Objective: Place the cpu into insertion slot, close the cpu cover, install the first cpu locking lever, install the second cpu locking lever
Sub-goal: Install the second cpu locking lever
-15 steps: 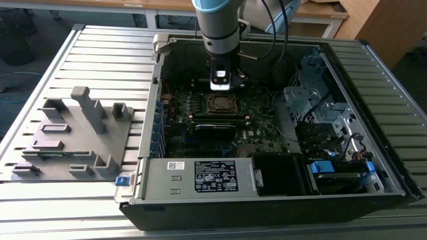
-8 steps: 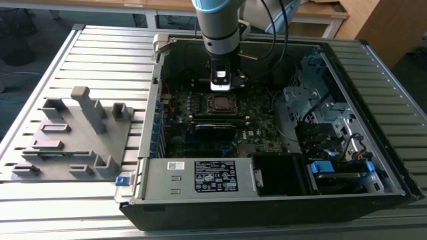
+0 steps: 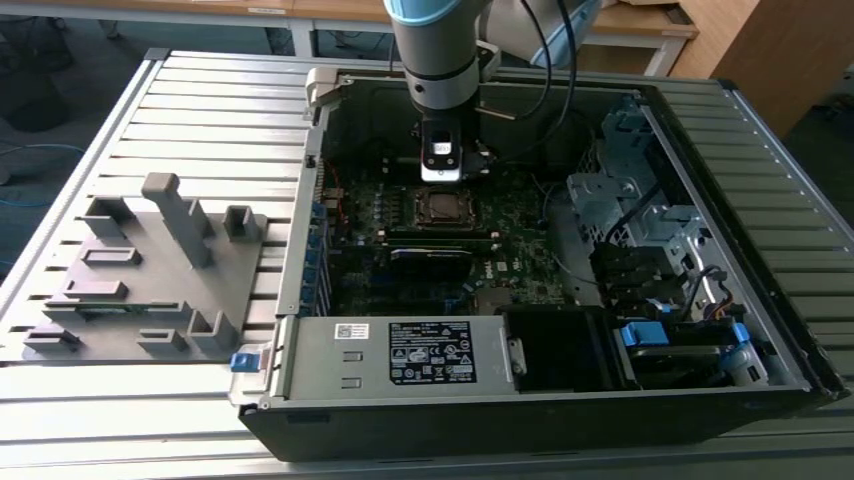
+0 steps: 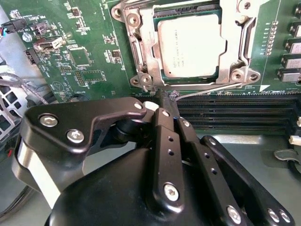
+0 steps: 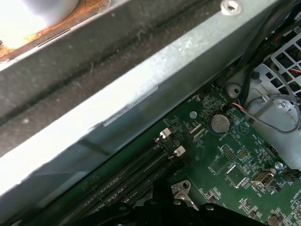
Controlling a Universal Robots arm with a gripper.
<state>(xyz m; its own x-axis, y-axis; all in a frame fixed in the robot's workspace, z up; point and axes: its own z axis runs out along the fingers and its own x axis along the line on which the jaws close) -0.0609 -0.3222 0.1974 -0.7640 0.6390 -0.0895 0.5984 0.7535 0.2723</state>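
In the exterior view, the arm reaches down into an open computer case point(image 3: 534, 430) on a slatted table point(image 3: 200, 100). Its gripper point(image 3: 445, 180) hangs just above the cpu point(image 3: 441, 207) on the motherboard. A grey fixture point(image 3: 147, 270) lies on the exterior view's left.

The second wrist view gives the detail. The silvery-grey cpu point(image 4: 188, 44) sits flat in the insertion slot point(image 4: 193, 78), and the cpu cover point(image 4: 233, 37) lies down around it. The gripper point(image 4: 165, 96) has its black fingers point(image 4: 164, 141) drawn together, their tip at the hooked end of a thin wire locking lever point(image 4: 211, 89). Whether they pinch it I cannot tell.

The first wrist view shows the case's grey wall point(image 5: 141, 99), the memory slots point(image 5: 127, 174) and a coin battery point(image 5: 220, 123).
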